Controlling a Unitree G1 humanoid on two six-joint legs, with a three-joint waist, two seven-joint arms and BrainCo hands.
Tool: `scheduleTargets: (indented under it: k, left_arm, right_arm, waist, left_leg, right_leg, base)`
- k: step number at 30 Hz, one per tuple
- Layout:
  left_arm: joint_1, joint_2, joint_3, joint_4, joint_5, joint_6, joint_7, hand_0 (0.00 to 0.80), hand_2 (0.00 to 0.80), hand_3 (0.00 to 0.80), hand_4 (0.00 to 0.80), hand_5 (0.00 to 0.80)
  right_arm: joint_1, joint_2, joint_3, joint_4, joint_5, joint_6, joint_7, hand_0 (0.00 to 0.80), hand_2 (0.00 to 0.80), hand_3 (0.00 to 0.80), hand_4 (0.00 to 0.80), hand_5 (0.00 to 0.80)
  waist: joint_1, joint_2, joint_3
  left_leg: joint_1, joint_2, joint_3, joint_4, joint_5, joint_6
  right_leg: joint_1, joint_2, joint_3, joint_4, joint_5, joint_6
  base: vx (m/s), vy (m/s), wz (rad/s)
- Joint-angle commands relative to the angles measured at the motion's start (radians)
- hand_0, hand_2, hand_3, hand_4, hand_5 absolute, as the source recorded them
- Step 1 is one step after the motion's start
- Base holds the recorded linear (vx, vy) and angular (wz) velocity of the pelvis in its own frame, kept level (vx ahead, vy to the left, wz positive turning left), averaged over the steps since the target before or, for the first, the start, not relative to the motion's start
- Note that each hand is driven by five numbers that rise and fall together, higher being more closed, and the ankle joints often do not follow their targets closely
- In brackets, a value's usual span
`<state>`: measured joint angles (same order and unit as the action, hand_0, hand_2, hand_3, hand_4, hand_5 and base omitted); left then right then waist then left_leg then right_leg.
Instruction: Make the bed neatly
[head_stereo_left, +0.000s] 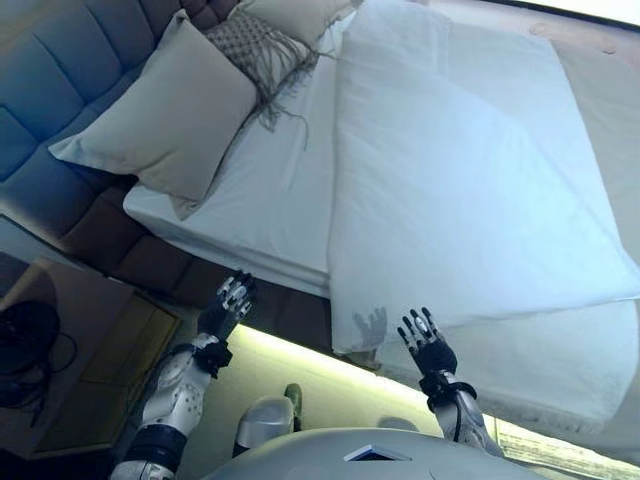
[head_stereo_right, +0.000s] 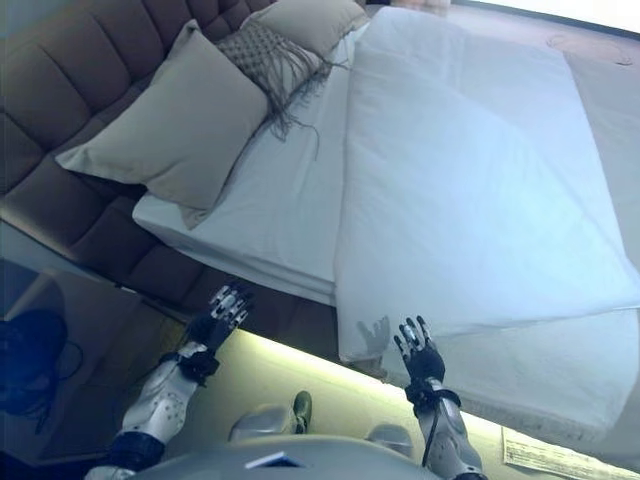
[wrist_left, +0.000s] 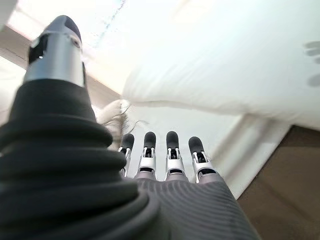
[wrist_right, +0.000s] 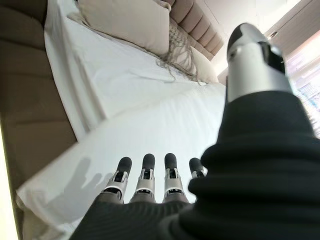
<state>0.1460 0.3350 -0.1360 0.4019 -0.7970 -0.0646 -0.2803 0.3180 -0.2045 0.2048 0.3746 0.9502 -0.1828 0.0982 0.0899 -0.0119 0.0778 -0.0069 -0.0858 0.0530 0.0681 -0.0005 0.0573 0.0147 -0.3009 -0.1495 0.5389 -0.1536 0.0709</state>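
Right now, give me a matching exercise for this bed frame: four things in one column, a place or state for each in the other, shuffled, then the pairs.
Things:
1. duvet
2. large pillow
3. fringed cushion
4. right hand

Places or states:
A. leaning on the headboard, nearest the robot
B. open, at the duvet's near corner
C. spread over the mattress's foot end
D. between two plain pillows

Pairs: 1-C, 2-A, 3-D, 4-B

White duvet (head_stereo_left: 470, 180); beige pillow (head_stereo_left: 170, 110); grey fringed cushion (head_stereo_left: 262, 45); brown headboard (head_stereo_right: 60, 80).
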Motion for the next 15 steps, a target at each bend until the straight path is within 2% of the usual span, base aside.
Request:
scheduleTargets:
  k: [1,4,5,8,10,12,15]
  left_arm:
    - [0.043,0.029,0.007,-0.051,0.030,-0.045,0.017,0.000,0.000,0.000,0.000,0.000]
    - [0.053,0.025,0.020,-0.078,0.013,-0.046,0.046,0.000,0.000,0.000,0.000,0.000]
    - [0.057,0.024,0.022,-0.086,0.009,-0.048,0.058,0.000,0.000,0.000,0.000,0.000]
    - [0.062,0.025,0.032,-0.086,-0.003,-0.054,0.062,0.000,0.000,0.000,0.000,0.000]
    - [0.061,0.024,0.048,-0.094,-0.001,-0.049,0.051,0.000,0.000,0.000,0.000,0.000]
    - [0.067,0.026,0.063,-0.100,-0.003,-0.039,0.044,0.000,0.000,0.000,0.000,0.000]
    - [0.073,0.027,0.083,-0.087,0.009,-0.034,0.026,0.000,0.000,0.000,0.000,0.000]
  right_arm:
    - [0.019,-0.020,-0.020,-0.048,-0.034,-0.056,0.011,0.000,0.000,0.000,0.000,0.000]
    - [0.005,-0.026,-0.020,-0.044,-0.031,-0.046,0.018,0.000,0.000,0.000,0.000,0.000]
    - [-0.006,-0.029,-0.020,-0.031,-0.024,-0.047,0.027,0.000,0.000,0.000,0.000,0.000]
    - [-0.037,-0.039,-0.025,0.002,-0.003,-0.037,0.048,0.000,0.000,0.000,0.000,0.000]
    - [-0.056,-0.037,-0.027,0.021,-0.001,-0.029,0.054,0.000,0.000,0.000,0.000,0.000]
    - [-0.064,-0.031,-0.031,0.032,-0.008,-0.024,0.060,0.000,0.000,0.000,0.000,0.000]
    - [-0.053,-0.024,-0.040,0.031,-0.019,-0.012,0.075,0.000,0.000,0.000,0.000,0.000]
  waist:
    - [-0.009,0.014,-0.053]
    - [-0.014,0.021,-0.035]
    - [-0.020,0.028,-0.028]
    - [-0.044,0.010,-0.006]
    - [-0.054,-0.010,-0.005]
    - [-0.054,-0.020,-0.007]
    - [-0.053,-0.032,-0.018]
  left_leg:
    - [-0.069,-0.033,-0.034,0.011,0.002,0.045]
    - [-0.026,-0.024,-0.022,0.016,-0.019,0.034]
    - [-0.021,-0.010,-0.010,0.017,-0.015,0.032]
    - [0.041,-0.006,0.012,0.011,-0.070,0.014]
    - [0.067,-0.005,0.026,0.005,-0.107,0.008]
    - [0.090,0.002,0.024,-0.003,-0.129,0.003]
    - [0.108,0.021,0.019,-0.006,-0.146,-0.001]
  right_leg:
    - [-0.021,-0.053,-0.002,0.205,0.248,0.062]
    - [-0.079,-0.016,-0.050,0.036,0.201,0.035]
    - [-0.106,0.006,-0.078,-0.073,0.220,0.015]
    - [-0.152,0.032,-0.081,-0.318,0.274,0.041]
    - [-0.177,0.027,-0.063,-0.435,0.338,0.073]
    - [-0.178,0.026,-0.048,-0.493,0.381,0.097]
    - [-0.176,0.015,-0.035,-0.474,0.402,0.118]
  base:
    - [0.269,0.083,0.15]
    - [0.223,-0.050,-0.17]
    - [0.149,-0.133,-0.40]
    - [0.208,-0.144,-0.52]
    - [0.240,-0.137,-0.18]
    - [0.251,-0.138,-0.04]
    - [0.235,-0.144,0.23]
